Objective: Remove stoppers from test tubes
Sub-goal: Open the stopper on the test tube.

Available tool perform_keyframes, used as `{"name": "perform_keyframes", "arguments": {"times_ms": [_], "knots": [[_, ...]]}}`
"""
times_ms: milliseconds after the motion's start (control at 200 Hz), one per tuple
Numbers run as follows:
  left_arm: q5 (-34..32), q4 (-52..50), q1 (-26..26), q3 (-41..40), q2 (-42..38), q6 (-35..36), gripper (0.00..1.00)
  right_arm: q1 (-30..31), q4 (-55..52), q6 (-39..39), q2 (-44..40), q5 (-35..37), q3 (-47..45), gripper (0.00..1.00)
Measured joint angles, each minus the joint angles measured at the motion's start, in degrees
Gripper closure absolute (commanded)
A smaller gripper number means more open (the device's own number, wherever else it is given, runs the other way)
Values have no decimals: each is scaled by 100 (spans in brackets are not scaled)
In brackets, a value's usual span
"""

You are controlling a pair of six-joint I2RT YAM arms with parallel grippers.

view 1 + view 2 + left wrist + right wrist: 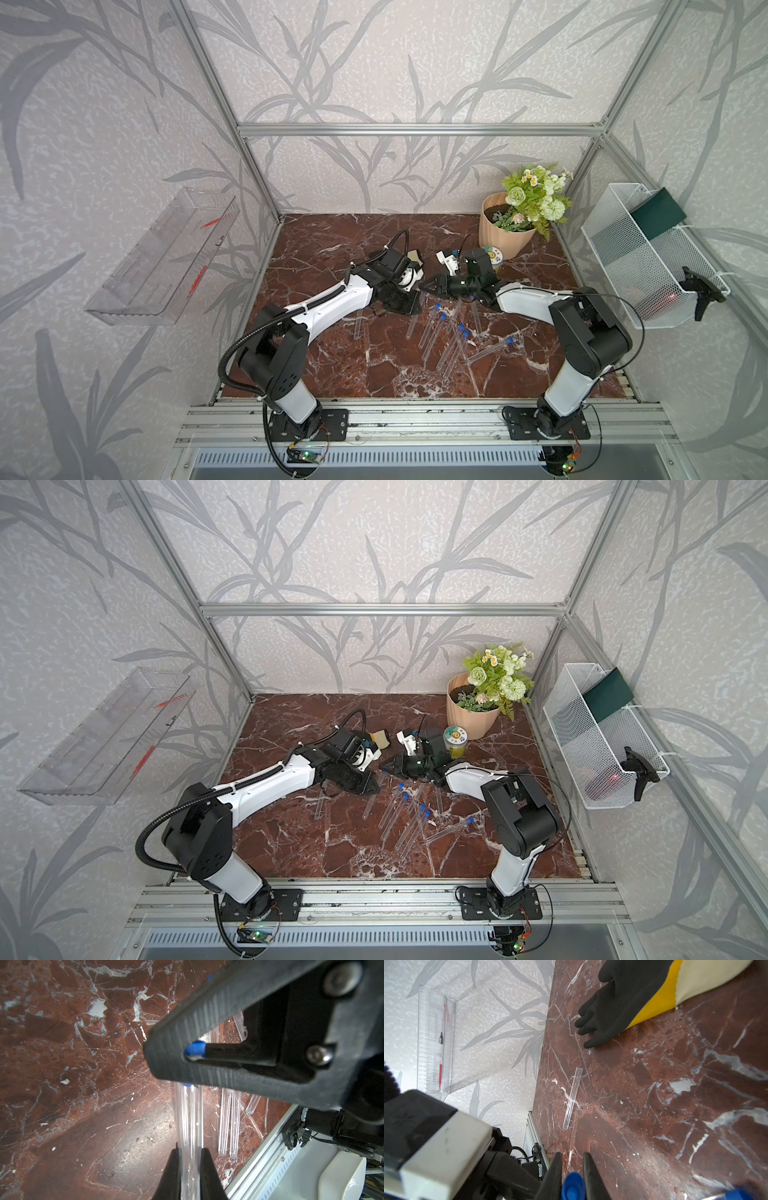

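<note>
Left claw (190, 1149) on a test tube (190, 1118), right claw (572, 1154) on its blue stopper (573, 1186).
The left claw is clenched around the clear test tube, which runs straight from its fingers to the right claw; that claw is pinched on the stopper. Whether the stopper sits in the tube's mouth is hidden behind a finger. Capped tubes (449, 348) lie on the desk (332, 374) near the right claw; one bare tube (572, 1098) lies ahead of it, short of a black glove (612, 1005).
</note>
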Motion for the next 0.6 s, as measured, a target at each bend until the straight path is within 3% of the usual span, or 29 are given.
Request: {"name": "perform_keyframes", "arguments": {"times_ms": [600], "knots": [[-70,-11,0,0,0,4,92,0,129,98,57,-37,0,92]]}}
